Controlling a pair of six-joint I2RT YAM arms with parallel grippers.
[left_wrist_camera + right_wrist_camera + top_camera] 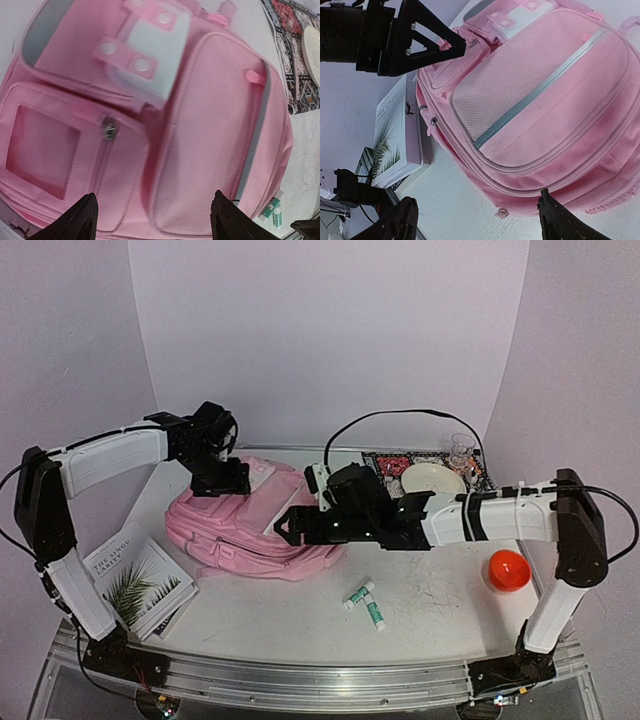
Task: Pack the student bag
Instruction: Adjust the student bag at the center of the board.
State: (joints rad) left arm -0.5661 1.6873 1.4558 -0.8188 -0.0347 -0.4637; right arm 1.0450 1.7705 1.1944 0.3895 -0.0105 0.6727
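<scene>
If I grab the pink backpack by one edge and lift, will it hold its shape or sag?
Probably sags: the student bag is soft fabric lying slumped and flattish on the table, so it looks lightly filled. Likely light for its size. Pushed, it would more likely bunch or drag than slide cleanly, and it won't roll.

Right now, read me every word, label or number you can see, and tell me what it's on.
Nothing can be quoted.
Book: title lines in capitals on the white cover, too blurred to read.
Tubes: green labels, too small to read.
Bag: no lettering visible.
</scene>
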